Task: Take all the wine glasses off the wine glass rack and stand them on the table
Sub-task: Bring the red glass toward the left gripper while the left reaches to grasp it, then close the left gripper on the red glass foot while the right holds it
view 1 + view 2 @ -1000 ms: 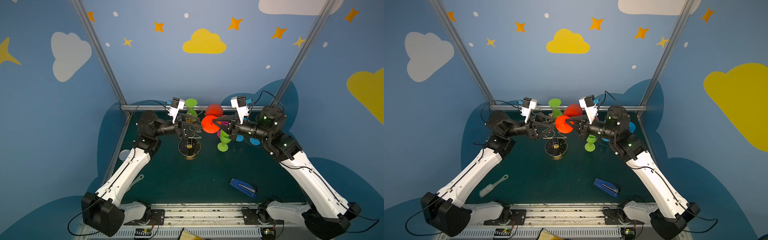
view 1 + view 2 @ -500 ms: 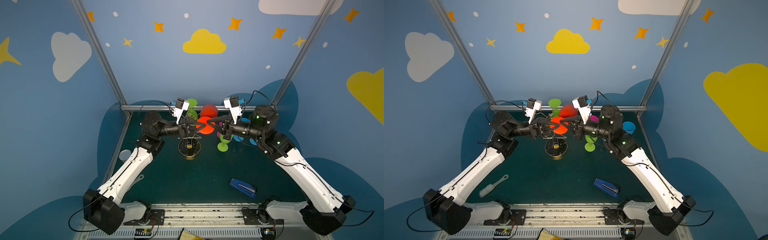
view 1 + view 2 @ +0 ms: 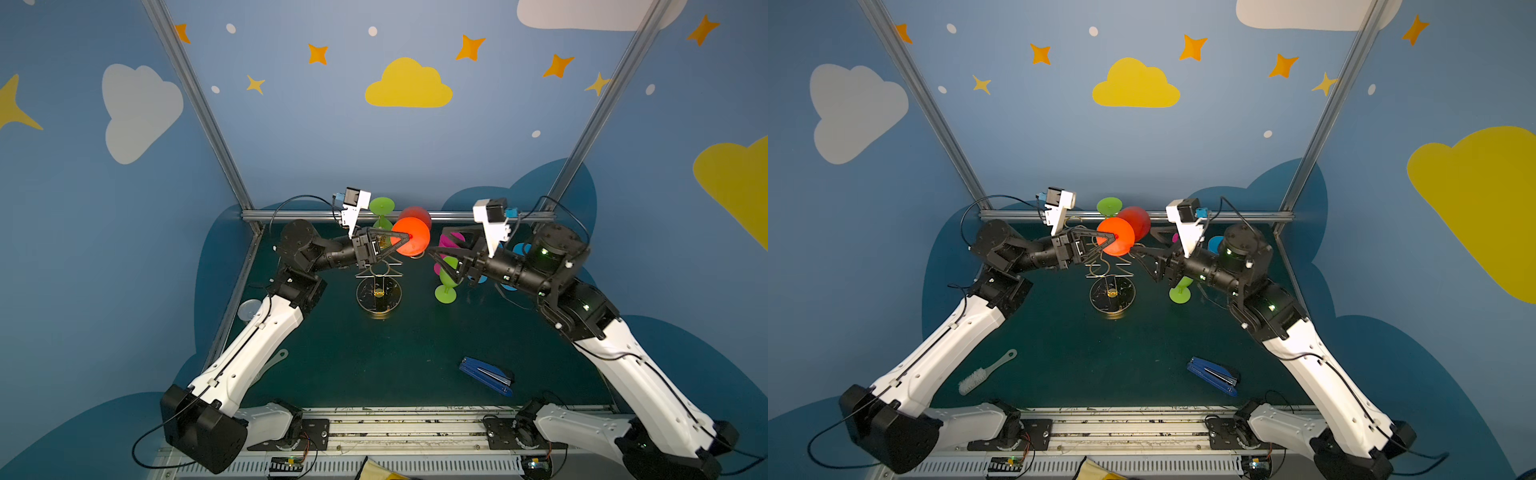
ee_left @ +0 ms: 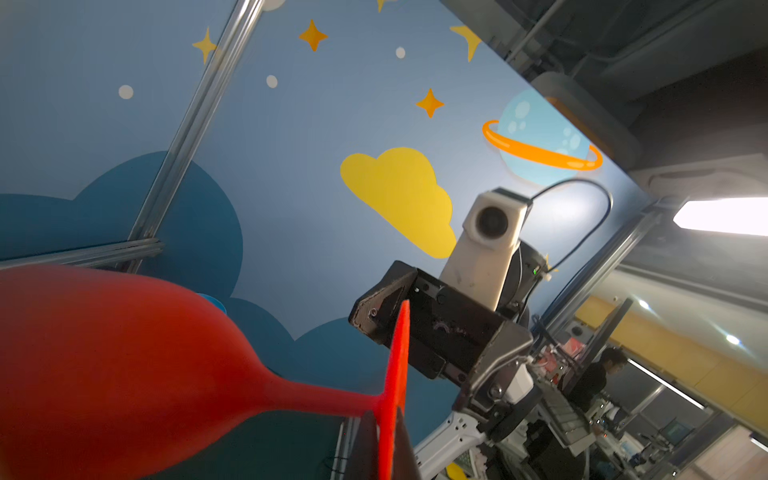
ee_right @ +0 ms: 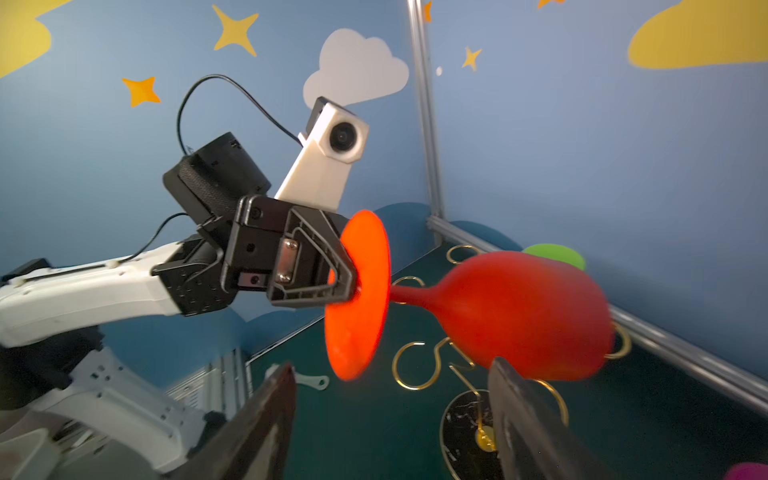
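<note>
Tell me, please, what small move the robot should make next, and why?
Probably draw the right gripper back: its jaws stand open and apart from the red wine glass, whose foot the left gripper pinches shut, with the bowl close over the wine glass rack.

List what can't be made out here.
The rack's top loops: both top views, behind the left gripper and red glass.
The pink glass: both top views, mostly behind the right gripper; right wrist view, cut by the edge.
The left gripper's fingers: left wrist view, cut by the edge.

Left hand [image 3: 409, 237] took the wine glass [image 3: 417, 246] (right hand [image 3: 436, 240] released)
</note>
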